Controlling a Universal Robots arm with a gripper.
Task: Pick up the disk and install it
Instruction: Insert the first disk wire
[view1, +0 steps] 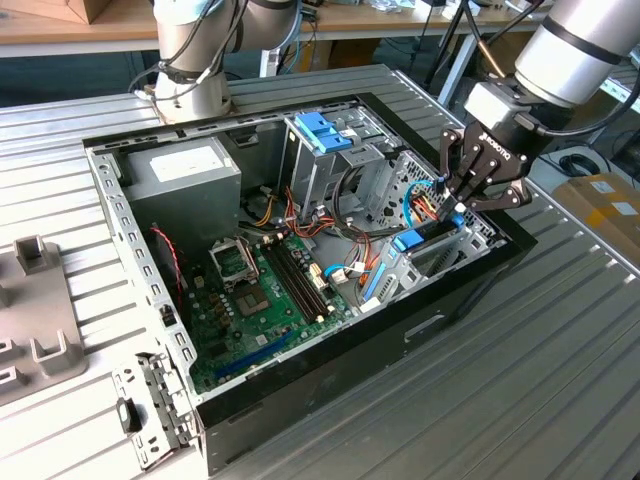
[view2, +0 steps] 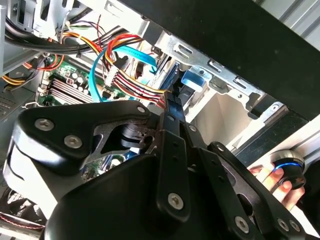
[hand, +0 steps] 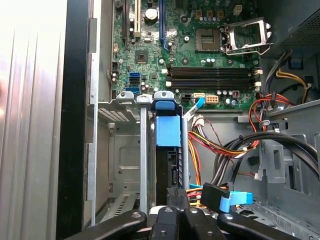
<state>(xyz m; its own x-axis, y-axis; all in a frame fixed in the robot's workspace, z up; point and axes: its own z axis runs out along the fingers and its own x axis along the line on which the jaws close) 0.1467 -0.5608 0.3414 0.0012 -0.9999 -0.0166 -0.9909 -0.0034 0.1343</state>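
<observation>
One disk (hand: 168, 131) stands on edge in the metal drive bay (view1: 440, 250) at the case's (view1: 330, 375) 3 o'clock corner in the exterior view, blue carrier end facing the motherboard (hand: 200, 45). The gripper (view1: 462, 200) sits directly over its rear end; its fingers (hand: 170, 220) are pressed together on the disk's edge. Red, yellow and blue cables (hand: 220, 145) run just beside the bay.

Disk (hand: 168, 131) on edge in the case (view1: 330, 360), claw (view1: 462, 203) above.
</observation>
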